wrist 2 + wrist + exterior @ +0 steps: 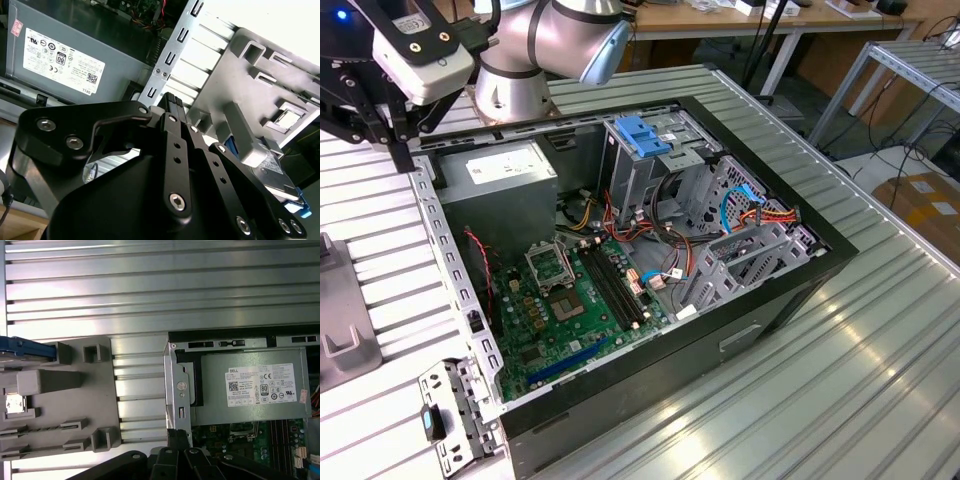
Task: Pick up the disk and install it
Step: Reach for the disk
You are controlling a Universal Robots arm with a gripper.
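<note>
2 wrist views catch the disk; exterior view shows the gripper closed, empty.

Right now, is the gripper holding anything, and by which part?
Nothing is held. The gripper is shut and empty near the computer case; the disk lies apart in its grey holder.

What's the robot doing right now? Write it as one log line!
gripper: shut, empty | position: over case edge near power supply | disk: lying in grey holder, not picked up
</note>
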